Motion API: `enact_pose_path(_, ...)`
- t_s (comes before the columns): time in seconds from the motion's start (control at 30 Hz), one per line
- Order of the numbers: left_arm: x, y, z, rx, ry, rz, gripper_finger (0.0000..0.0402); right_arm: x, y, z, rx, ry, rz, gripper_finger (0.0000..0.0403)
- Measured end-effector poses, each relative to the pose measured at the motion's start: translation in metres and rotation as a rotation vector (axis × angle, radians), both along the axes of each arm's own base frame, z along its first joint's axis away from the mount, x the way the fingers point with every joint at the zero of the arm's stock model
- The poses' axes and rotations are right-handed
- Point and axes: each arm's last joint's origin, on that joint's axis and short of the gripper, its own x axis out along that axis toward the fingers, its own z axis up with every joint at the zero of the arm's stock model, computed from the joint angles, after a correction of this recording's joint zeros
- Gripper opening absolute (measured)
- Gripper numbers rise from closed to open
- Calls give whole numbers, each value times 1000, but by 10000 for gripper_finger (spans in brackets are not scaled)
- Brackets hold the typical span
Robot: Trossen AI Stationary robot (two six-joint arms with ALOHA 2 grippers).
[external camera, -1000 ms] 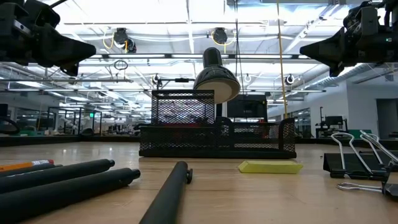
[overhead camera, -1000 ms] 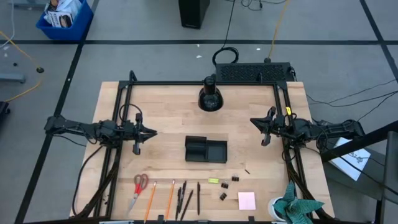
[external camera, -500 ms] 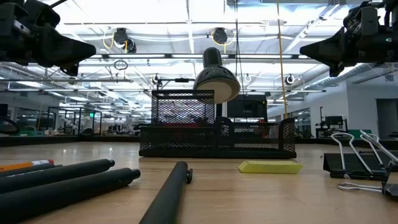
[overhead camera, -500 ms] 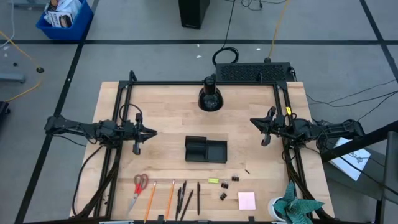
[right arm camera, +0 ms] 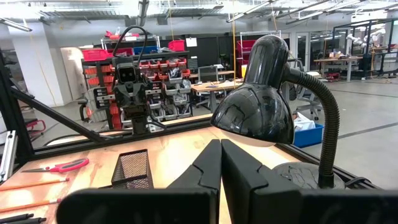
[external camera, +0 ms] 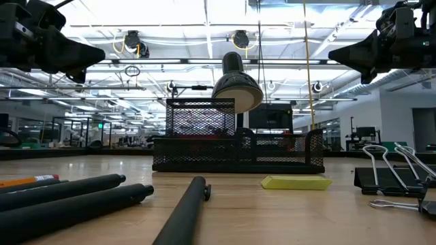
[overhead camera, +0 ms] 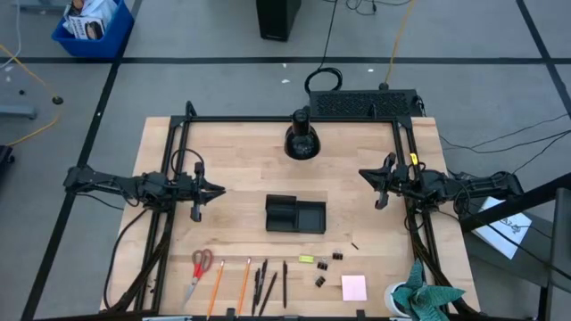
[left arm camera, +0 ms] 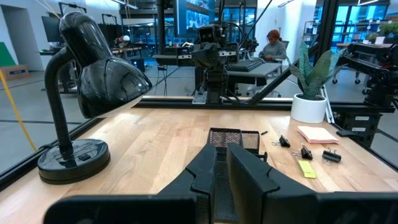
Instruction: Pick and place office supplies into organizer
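Observation:
The organizer (overhead camera: 295, 215), a black mesh tray, stands at the table's middle, also seen in the low view (external camera: 237, 146). Along the near edge lie red-handled scissors (overhead camera: 199, 270), orange pencils (overhead camera: 217, 287), dark pens (overhead camera: 265, 283), a yellow piece (overhead camera: 306, 259), black binder clips (overhead camera: 337, 256) and a pink sticky-note pad (overhead camera: 353, 287). My left gripper (overhead camera: 220, 190) hovers slightly open, left of the organizer. My right gripper (overhead camera: 363, 175) hovers shut, to its right and farther back. Both point inward, above the table (external camera: 95, 53) (external camera: 337, 54), and hold nothing.
A black desk lamp (overhead camera: 302, 138) stands near the far edge, behind the organizer. A teal-green plant-like thing in a white pot (overhead camera: 428, 299) sits at the near right corner. Bare wood (overhead camera: 241, 160) lies between the grippers and around the organizer.

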Motion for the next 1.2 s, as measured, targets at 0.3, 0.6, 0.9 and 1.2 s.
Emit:
enact_pose_path(0.3, 0, 0, 0, 0, -1, 0, 47, 0, 0, 0, 0, 0, 0, 4)
enact_pose_path(0.6, 0, 0, 0, 0, 0, 0, 47, 0, 0, 0, 0, 0, 0, 4)
enact_pose_path(0.9, 0, 0, 1, -5, -6, -6, 47, 0, 0, 0, 0, 0, -1, 4)
enact_pose_path(1.2, 0, 0, 4, 71, -41, 0, 47, 0, 0, 0, 7, -4, 1, 4)
